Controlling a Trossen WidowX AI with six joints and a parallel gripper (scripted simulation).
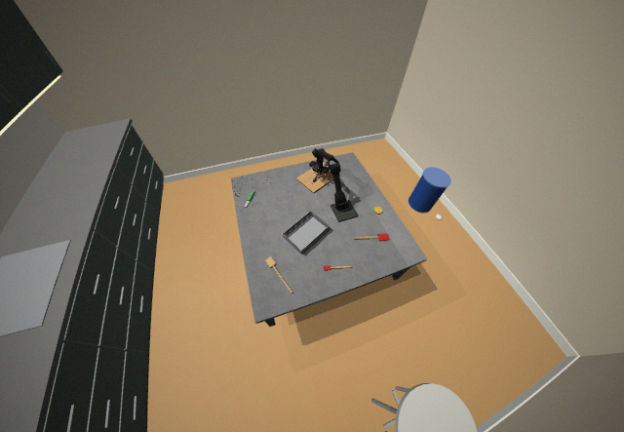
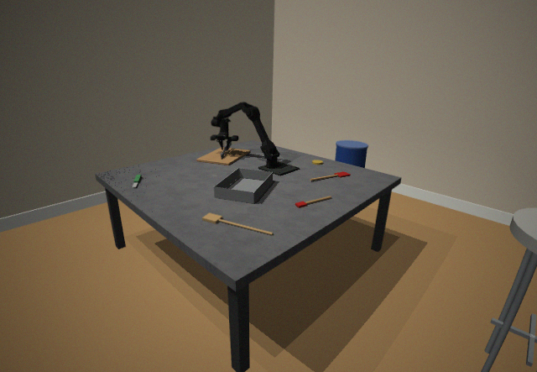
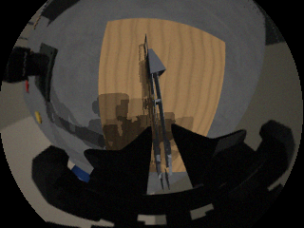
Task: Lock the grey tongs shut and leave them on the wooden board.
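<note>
My gripper (image 1: 318, 172) (image 2: 224, 149) (image 3: 161, 127) is over the wooden board (image 1: 305, 180) (image 2: 208, 159) (image 3: 199, 71), pointing down, its fingers parted. The grey tongs (image 1: 315, 180) (image 2: 222, 156) (image 3: 158, 95) run lengthwise between the fingers, with a visible gap to the right finger in the wrist view. Their two arms are close together, nearly parallel. Their wide end is over the board, their other end under the gripper. They lie on or just above the board; whether they are flat is too small to tell. The roasting tin (image 1: 292, 242) (image 2: 234, 193) holds no tongs.
The arm's base (image 1: 344, 212) (image 2: 278, 168) stands to one side of board and tin. A green-handled tool (image 1: 250, 196) (image 2: 137, 179), a yellow disc (image 1: 378, 210) (image 2: 317, 161), two red-headed spatulas (image 1: 383, 237) (image 1: 327, 268) and a wooden spatula (image 1: 271, 262) (image 2: 212, 217) lie on the table.
</note>
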